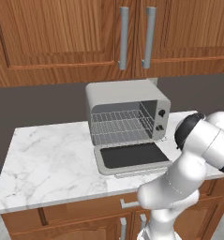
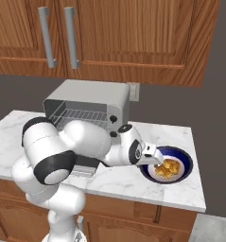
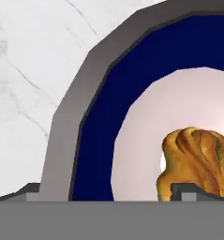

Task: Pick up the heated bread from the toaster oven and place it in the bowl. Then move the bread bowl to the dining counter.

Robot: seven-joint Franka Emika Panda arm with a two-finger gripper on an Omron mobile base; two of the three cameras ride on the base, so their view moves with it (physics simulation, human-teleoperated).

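Nearest, the arm bends low over the front edge of the marble worktop (image 2: pixel 180 189), reaching right so that the claw (image 2: pixel 158 159) hangs over the left rim of the bowl (image 2: pixel 186 163). Its jaws stand spread as wide as they go and grip nothing. In the hand view 1 dark fingertip (image 3: pixel 186 191) rises just in front of the bread, close enough that I cannot tell whether it touches.

The heated bread (image 2: pixel 168 167) lies inside the bowl on the white floor, so that step looks done; carrying the bowl to the dining counter is what remains.

Farther back and to the left, the toaster oven (image 1: pixel 125 110) stands with its dark glass door (image 1: pixel 130 156) dropped flat and its wire rack (image 1: pixel 119 125) bare.

Risks from here, as I judge them:
- The bowl is shallow and its rim slopes, so a pinch set too high may slip off as it lifts.
- Closing with a finger against the bread could nudge it out over the rim.
- Tilting the bowl in transit would let the loose bread roll out.
- The bowl sits near the worktop's front right corner, and a sideways push could slide it toward the edge.
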